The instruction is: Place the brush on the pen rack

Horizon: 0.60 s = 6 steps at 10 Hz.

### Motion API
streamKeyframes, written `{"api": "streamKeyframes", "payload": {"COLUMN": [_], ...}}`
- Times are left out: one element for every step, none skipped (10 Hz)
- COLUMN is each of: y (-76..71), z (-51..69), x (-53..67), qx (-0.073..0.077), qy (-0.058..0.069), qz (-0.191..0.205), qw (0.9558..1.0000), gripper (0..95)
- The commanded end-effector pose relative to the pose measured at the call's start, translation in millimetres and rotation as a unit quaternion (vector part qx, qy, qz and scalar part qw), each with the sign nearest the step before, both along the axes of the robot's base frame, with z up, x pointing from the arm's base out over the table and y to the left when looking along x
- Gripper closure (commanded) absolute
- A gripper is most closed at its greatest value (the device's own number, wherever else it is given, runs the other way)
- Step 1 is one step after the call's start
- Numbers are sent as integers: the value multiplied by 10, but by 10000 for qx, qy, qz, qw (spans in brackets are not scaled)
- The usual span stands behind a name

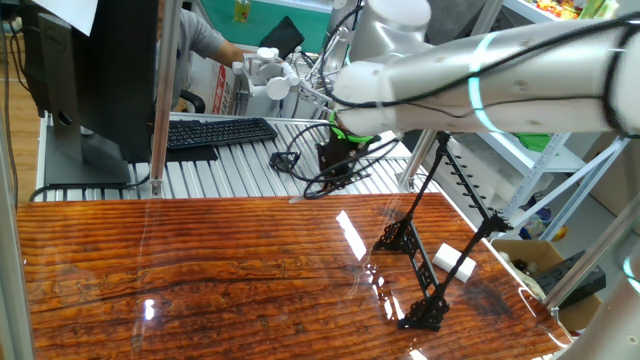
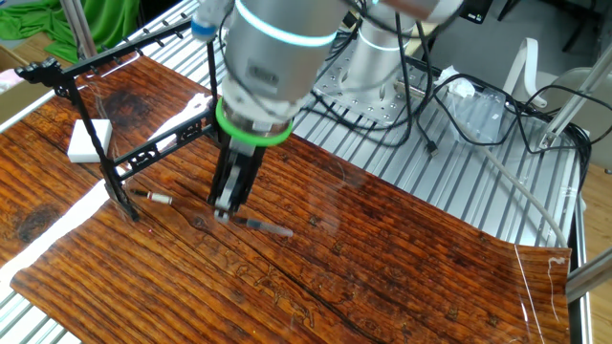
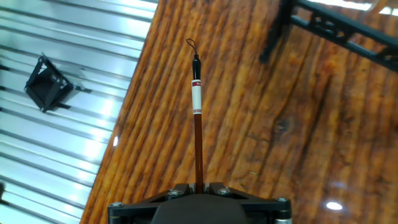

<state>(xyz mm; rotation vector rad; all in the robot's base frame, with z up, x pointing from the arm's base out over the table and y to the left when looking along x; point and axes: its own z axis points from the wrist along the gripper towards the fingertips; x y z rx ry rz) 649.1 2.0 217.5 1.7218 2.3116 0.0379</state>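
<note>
Gripper [image 2: 224,212] was clenched on the brush [image 3: 198,118]; in the hand view the stick ran straight out from between the closed fingers, pale band and small loop at the far end, clear of the wood. In the other fixed view the brush showed as a thin stick poking out sideways from the fingertips, high over the wooden table [image 2: 402,248], tilted slightly.

Pen rack [image 2: 143,153] stood upright on the tabletop beside the gripper, apart from it, lattice feet on the wood, top rods slanting up. The brush's banded end [image 2: 153,198], up in the air, showed just beside the rack's near foot in the other fixed view. White block [image 2: 90,139] sat behind the rack rods.

Wood edge met the ribbed metal surface [image 3: 56,155] just beside the brush in the hand view; a small black wire frame [image 3: 47,87] sat on the metal, well apart. Open wood lay between the gripper and the table's front edge.
</note>
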Motion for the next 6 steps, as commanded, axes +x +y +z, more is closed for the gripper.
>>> {"api": "streamKeyframes", "payload": {"y": [-11,0,5,7,8,8], "z": [60,83,88,90,90,90], "x": [-31,-48,-58,-61,-62,-62], "qx": [23,-36,-94,-86,-90,-63], "qy": [7,-10,-9,-9,8,14], "qz": [-61,-131,-134,-134,-102,-87], "qw": [10000,9999,9999,9999,9999,9999], "gripper": [950,950,950,950,950,950]}}
